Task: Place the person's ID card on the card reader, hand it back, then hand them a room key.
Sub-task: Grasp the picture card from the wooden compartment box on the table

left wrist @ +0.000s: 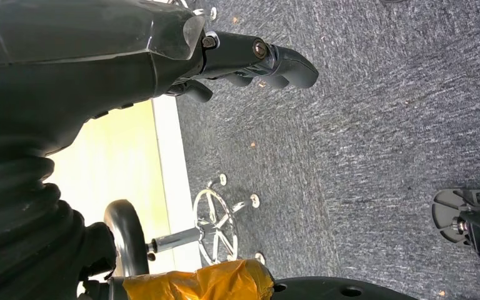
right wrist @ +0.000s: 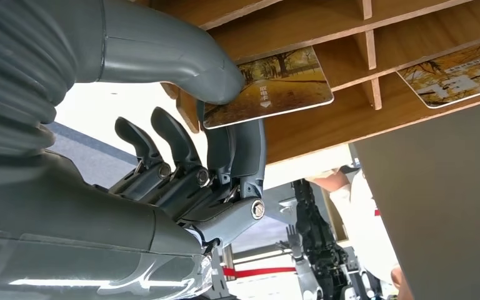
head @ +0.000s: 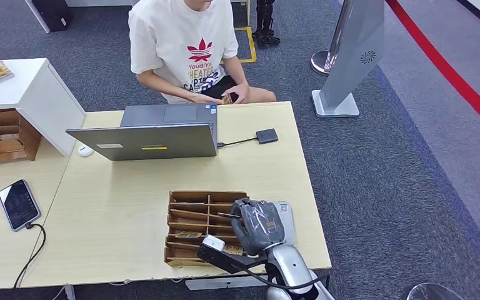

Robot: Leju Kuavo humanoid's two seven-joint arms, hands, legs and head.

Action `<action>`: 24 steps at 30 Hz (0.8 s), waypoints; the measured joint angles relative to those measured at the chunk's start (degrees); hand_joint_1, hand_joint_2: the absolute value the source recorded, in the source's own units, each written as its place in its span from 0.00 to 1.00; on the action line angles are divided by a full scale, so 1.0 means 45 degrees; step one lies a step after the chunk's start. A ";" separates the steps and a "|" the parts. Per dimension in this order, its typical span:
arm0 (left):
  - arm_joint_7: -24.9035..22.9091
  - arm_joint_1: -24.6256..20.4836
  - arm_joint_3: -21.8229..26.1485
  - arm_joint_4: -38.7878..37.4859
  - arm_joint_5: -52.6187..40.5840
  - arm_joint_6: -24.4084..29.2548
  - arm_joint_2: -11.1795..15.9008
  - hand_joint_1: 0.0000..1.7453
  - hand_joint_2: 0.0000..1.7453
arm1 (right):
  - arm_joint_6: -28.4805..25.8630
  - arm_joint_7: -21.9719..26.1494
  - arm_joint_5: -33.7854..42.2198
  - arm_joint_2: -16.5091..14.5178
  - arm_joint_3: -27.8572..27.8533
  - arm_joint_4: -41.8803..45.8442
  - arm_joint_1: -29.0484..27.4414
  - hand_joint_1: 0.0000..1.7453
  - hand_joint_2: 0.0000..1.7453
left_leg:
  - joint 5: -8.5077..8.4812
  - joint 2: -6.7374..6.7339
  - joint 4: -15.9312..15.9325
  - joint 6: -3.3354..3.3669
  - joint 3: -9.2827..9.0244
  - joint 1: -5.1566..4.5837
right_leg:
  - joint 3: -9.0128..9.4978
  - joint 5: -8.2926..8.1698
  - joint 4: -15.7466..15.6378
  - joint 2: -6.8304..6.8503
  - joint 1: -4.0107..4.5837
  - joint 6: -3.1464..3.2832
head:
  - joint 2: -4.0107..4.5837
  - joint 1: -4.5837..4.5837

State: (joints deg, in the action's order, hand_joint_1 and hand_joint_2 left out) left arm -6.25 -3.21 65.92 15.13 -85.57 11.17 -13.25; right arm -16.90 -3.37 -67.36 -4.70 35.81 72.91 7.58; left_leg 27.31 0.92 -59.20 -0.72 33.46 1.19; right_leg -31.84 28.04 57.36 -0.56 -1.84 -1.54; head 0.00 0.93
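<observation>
Left hand (left wrist: 250,62) hanging beside the table edge, over carpet, fingers stretched out with nothing between them. Further right, right hand (head: 257,224) over the wooden organizer (head: 203,228), pinching a room key (right wrist: 269,87) between thumb and a finger, card partly in its slot. Could slip from so thin a pinch, or catch on a divider if pulled out crooked. Person (head: 184,47) well beyond the hand, behind the laptop (head: 147,140), fingering something small, perhaps the ID card.

Grey carpet (head: 375,156) (red barrier belt above it) under pale wooden table (head: 112,212).
</observation>
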 joint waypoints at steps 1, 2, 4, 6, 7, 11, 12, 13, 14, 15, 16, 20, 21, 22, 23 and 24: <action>0.0005 0.0000 0.0000 0.0000 0.0000 0.0001 0.0000 0.00 1.00 | -0.0001 0.0009 0.0013 0.0000 -0.0012 0.0001 0.0000 0.91 1.00 | 0.0000 0.0000 0.0000 0.0000 0.0000 0.0000 | 0.0000 0.0000 0.0000 0.0000 0.0000 0.0000 | 0.0000 0.0000; 0.0011 0.0000 0.0000 0.0000 0.0001 0.0002 0.0000 0.00 1.00 | -0.0010 0.0041 0.0071 -0.0001 -0.0028 0.0009 -0.0003 0.92 1.00 | 0.0000 0.0000 0.0000 0.0000 0.0000 0.0000 | 0.0000 0.0000 0.0000 0.0000 0.0000 0.0000 | 0.0000 -0.0001; 0.0038 0.0003 0.0000 0.0000 0.0021 0.0005 0.0000 0.00 1.00 | -0.0013 0.0237 0.0467 -0.0004 -0.0081 0.0129 -0.0035 0.96 1.00 | 0.0000 0.0000 0.0000 0.0000 0.0000 0.0000 | 0.0000 0.0000 0.0000 0.0000 0.0000 0.0000 | 0.0000 -0.0001; 0.0092 0.0008 0.0001 0.0000 0.0078 0.0009 0.0000 0.00 1.00 | 0.0085 0.0630 0.1359 -0.0004 -0.0172 0.0524 -0.0126 0.99 1.00 | 0.0000 0.0000 -0.0001 0.0000 0.0001 0.0000 | -0.0001 0.0000 0.0000 0.0000 0.0000 0.0000 | 0.0000 0.0000; 0.0128 0.0013 0.0007 0.0001 0.0124 0.0012 0.0000 0.00 1.00 | 0.0191 0.0876 0.1972 -0.0002 -0.0235 0.0847 -0.0185 1.00 1.00 | 0.0000 0.0000 -0.0001 0.0000 0.0000 0.0000 | -0.0002 0.0000 0.0000 0.0000 0.0000 0.0000 | 0.0000 0.0001; 0.0279 0.0043 0.0125 0.0011 0.0310 0.0036 -0.0001 0.00 1.00 | 0.0944 0.1962 0.4855 0.0057 -0.0631 0.2810 -0.0461 1.00 1.00 | 0.0000 0.0001 -0.0002 0.0000 0.0002 0.0000 | -0.0006 0.0000 0.0000 0.0000 0.0000 0.0000 | 0.0000 0.0000; 0.0312 0.0055 0.0170 0.0014 0.0335 0.0044 -0.0002 0.00 1.00 | 0.1132 0.2167 0.5436 0.0090 -0.0739 0.3324 -0.0531 1.00 1.00 | 0.0001 0.0001 -0.0002 0.0000 0.0003 0.0000 | -0.0007 0.0000 0.0000 -0.0001 -0.0001 0.0000 | 0.0000 0.0000; 0.0341 0.0066 0.0205 0.0017 0.0358 0.0053 -0.0004 0.00 1.00 | 0.1279 0.2375 0.5950 0.0129 -0.0848 0.3792 -0.0595 1.00 1.00 | 0.0001 0.0000 -0.0002 0.0000 0.0003 0.0000 | -0.0007 0.0000 0.0000 -0.0001 -0.0001 0.0000 | 0.0000 0.0000; 0.0368 0.0074 0.0227 0.0018 0.0380 0.0066 -0.0009 0.00 1.00 | 0.1384 0.2598 0.6428 0.0169 -0.0953 0.4205 -0.0655 1.00 1.00 | 0.0001 -0.0001 -0.0002 0.0000 0.0002 -0.0001 | -0.0008 0.0000 -0.0001 -0.0002 -0.0001 0.0000 | 0.0000 0.0000; 0.0387 0.0078 0.0244 0.0021 0.0401 0.0085 -0.0013 0.00 1.00 | 0.1461 0.2870 0.6953 0.0214 -0.1070 0.4621 -0.0741 1.00 1.00 | 0.0001 0.0000 -0.0002 0.0000 0.0003 -0.0001 | -0.0008 0.0001 -0.0001 0.0000 -0.0001 0.0000 | 0.0000 0.0001; 0.0407 0.0084 0.0268 0.0022 0.0423 0.0106 -0.0018 0.00 1.00 | 0.1530 0.3174 0.7524 0.0266 -0.1203 0.5053 -0.0849 1.00 1.00 | 0.0001 0.0002 -0.0002 0.0000 0.0003 -0.0001 | -0.0008 0.0001 -0.0001 0.0002 -0.0001 -0.0001 | 0.0000 0.0000; 0.0475 0.0106 0.0402 0.0024 0.0465 0.0146 -0.0025 0.00 1.00 | 0.1782 0.3951 0.9157 0.0484 -0.1782 0.6516 -0.1229 1.00 1.00 | 0.0002 -0.0001 -0.0002 0.0000 0.0002 -0.0001 | -0.0007 0.0000 -0.0001 0.0000 -0.0001 0.0000 | 0.0000 0.0000; 0.0478 0.0105 0.0430 0.0024 0.0466 0.0147 -0.0027 0.00 1.00 | 0.1829 0.3997 0.9262 0.0525 -0.1892 0.6750 -0.1307 1.00 1.00 | 0.0002 -0.0001 -0.0002 0.0000 0.0002 -0.0001 | -0.0007 0.0000 -0.0001 -0.0001 -0.0001 0.0000 | 0.0000 0.0000; 0.0480 0.0105 0.0460 0.0024 0.0466 0.0148 -0.0028 0.00 1.00 | 0.1864 0.4034 0.9324 0.0560 -0.1988 0.6963 -0.1382 1.00 1.00 | 0.0001 -0.0001 -0.0002 0.0000 0.0002 -0.0001 | -0.0007 0.0000 -0.0001 -0.0001 -0.0001 0.0000 | 0.0000 0.0001; 0.0480 0.0105 0.0484 0.0024 0.0466 0.0149 -0.0029 0.00 1.00 | 0.1881 0.4059 0.9351 0.0583 -0.2055 0.7127 -0.1440 1.00 1.00 | 0.0001 -0.0001 -0.0002 0.0000 0.0001 -0.0001 | -0.0007 0.0000 -0.0001 -0.0001 -0.0001 0.0000 | 0.0000 0.0001; 0.0481 0.0105 0.0506 0.0024 0.0466 0.0149 -0.0029 0.00 1.00 | 0.1881 0.4080 0.9364 0.0605 -0.2104 0.7260 -0.1482 1.00 1.00 | 0.0001 -0.0001 -0.0001 0.0000 0.0001 0.0000 | -0.0007 0.0000 -0.0001 0.0000 0.0000 0.0000 | 0.0000 0.0001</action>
State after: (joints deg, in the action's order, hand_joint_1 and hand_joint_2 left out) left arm -4.08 -2.73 68.20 15.23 -83.47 11.85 -13.38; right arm -8.44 14.99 -25.22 -1.98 26.34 105.58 0.91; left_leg 27.31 0.92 -59.21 -0.72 33.47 1.19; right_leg -31.87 28.04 57.36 -0.56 -1.84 -1.54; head 0.00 0.93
